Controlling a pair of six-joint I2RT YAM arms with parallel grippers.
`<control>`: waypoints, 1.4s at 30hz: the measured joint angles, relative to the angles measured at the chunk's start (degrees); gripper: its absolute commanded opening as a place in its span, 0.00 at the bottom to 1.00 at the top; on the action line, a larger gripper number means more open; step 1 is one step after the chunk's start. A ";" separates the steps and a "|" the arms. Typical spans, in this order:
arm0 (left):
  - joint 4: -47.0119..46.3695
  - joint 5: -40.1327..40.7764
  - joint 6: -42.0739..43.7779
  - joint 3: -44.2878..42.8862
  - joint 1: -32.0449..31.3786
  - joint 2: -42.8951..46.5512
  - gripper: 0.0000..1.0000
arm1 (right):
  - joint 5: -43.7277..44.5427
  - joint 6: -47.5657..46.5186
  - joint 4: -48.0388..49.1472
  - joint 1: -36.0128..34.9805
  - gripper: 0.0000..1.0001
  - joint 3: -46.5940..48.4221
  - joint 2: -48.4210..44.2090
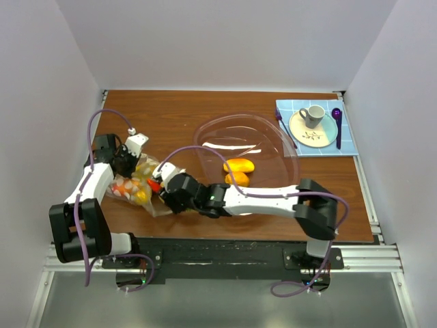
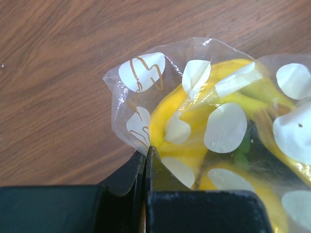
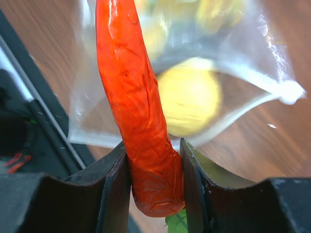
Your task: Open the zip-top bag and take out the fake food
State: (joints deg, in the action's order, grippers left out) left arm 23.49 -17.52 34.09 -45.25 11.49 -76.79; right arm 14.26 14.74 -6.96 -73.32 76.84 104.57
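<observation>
Clear, crinkly plastic zip-top bag (image 1: 130, 186) printed with white dots lies on the brown wooden table (image 1: 177, 116) near its left front part, between the two grippers. The left gripper (image 2: 146, 156) has its jaws pressed together on a corner of the bag's film, which is pinched between the black fingers. Through the plastic in the left wrist view show yellow rounded pieces (image 2: 170, 116) of fake food and a little green.

The right gripper (image 3: 154, 150) is clamped on a red-orange plastic carrot (image 3: 136, 121), one finger against each side of its thick end; a bit of green top peeks out just below. The carrot runs up in front of the bag's open mouth, and whether its thin end is inside the bag cannot be told. Behind it a round yellow piece (image 3: 189, 97) sits inside the bag, blurred.

From above, the right gripper (image 1: 164, 190) is just beside the bag's right edge, with the carrot showing as a red spot there. To the right stands a large transparent pink-tinted bowl (image 1: 273, 130) holding two yellow-orange pieces (image 1: 239, 165). At the far right corner a blue checked mat (image 1: 348, 140) bears a pale plate (image 1: 304, 134) with a grey cup (image 1: 314, 115), a purple spoon (image 1: 336, 126) and a purple fork (image 1: 282, 123)
</observation>
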 measured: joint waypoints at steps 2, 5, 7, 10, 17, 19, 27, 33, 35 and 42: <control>-0.26 0.35 -0.35 -0.02 0.00 -0.09 0.00 | 1.27 0.90 -1.90 0.00 0.05 0.02 -2.97; -0.13 0.39 -0.59 -0.33 0.00 -0.09 0.00 | 3.87 2.56 -6.82 0.26 0.00 0.02 -6.27; -0.07 0.42 -0.59 -0.57 0.00 -0.07 0.00 | 5.60 4.39 -11.63 1.01 0.00 0.35 -7.19; -0.02 0.42 -0.57 -0.61 0.00 -0.02 0.00 | 8.74 7.34 -18.64 3.50 0.00 0.17 -8.28; 0.85 0.26 -0.57 -0.61 0.00 0.61 0.00 | 12.90 9.90 -23.67 16.41 0.09 -1.79 -15.87; 1.31 0.24 -0.55 -0.61 0.00 0.98 0.00 | 14.19 9.86 -24.33 20.72 0.20 -0.24 -16.00; 2.03 -0.02 -0.55 -0.61 0.00 1.95 0.00 | 18.73 9.99 -27.47 25.35 0.96 1.42 -9.18; 2.32 -0.04 -0.50 -0.61 0.00 2.05 0.00 | 24.06 10.10 -31.30 25.40 0.98 1.31 -6.43; 2.32 -0.04 -0.50 -0.61 0.00 2.08 0.00 | 24.87 9.86 -31.34 25.14 0.99 1.29 -7.28; 2.32 -0.04 -0.50 -0.61 0.00 2.08 0.00 | 23.76 6.40 -25.09 13.33 0.94 0.31 -15.32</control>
State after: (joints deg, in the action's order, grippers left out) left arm 25.80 -17.56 33.58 -45.87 11.49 -74.72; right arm 38.02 21.15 -32.05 -59.99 77.14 89.25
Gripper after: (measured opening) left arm 0.027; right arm 0.977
